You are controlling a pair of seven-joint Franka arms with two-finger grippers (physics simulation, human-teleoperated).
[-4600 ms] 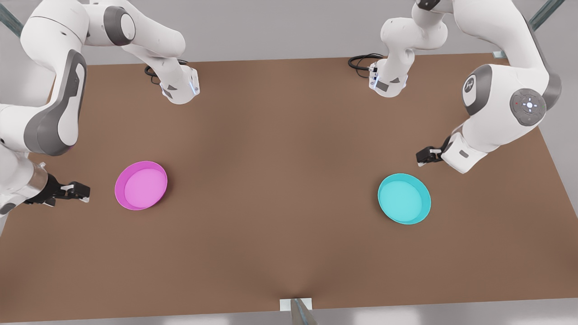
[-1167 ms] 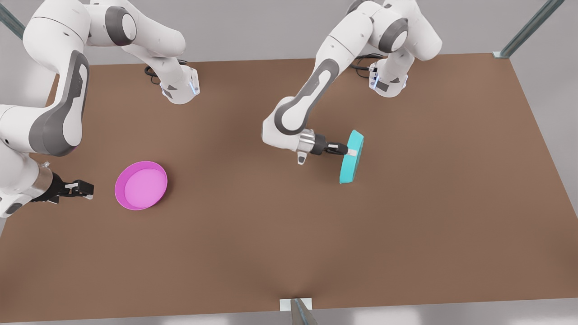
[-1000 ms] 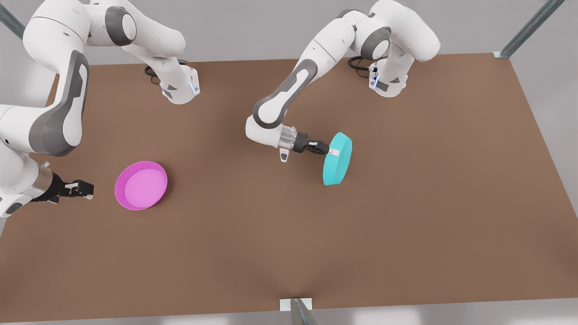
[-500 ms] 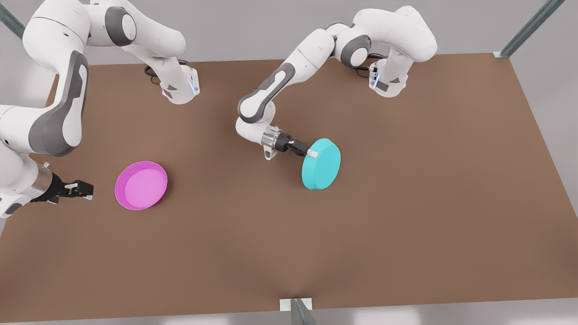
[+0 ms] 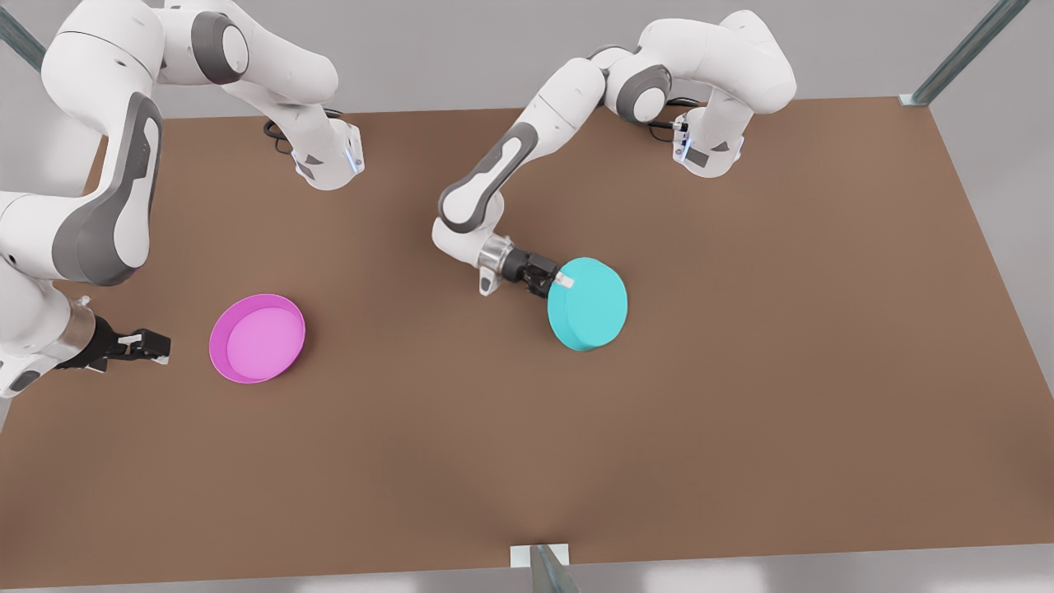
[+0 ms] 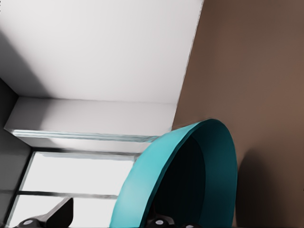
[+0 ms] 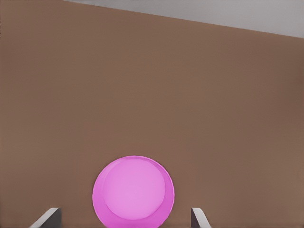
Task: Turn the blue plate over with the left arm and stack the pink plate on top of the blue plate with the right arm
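The blue plate (image 5: pixel 589 303) is near the table's middle, turned upside down with its flat base facing up, slightly tilted. My left gripper (image 5: pixel 558 282) is open around its rim at the side toward the front view's left. In the left wrist view the blue plate (image 6: pixel 142 190) curves across from rim to dark hollow inside. The pink plate (image 5: pixel 257 338) lies upright on the table at the front view's left. My right gripper (image 5: pixel 156 346) waits open just left of it, apart from it. In the right wrist view the pink plate (image 7: pixel 133 191) sits ahead between the fingertips (image 7: pixel 47 217).
The brown table (image 5: pixel 741 428) stretches wide around both plates. Two arm bases (image 5: pixel 329 161) stand at the far edge, with black cables beside them. A small white bracket (image 5: pixel 539 556) sits at the near edge.
The left arm carried the blue plate from the right toward the middle while turning it from hollow-up to base-up, and lowered it. The right arm and pink plate stayed still.
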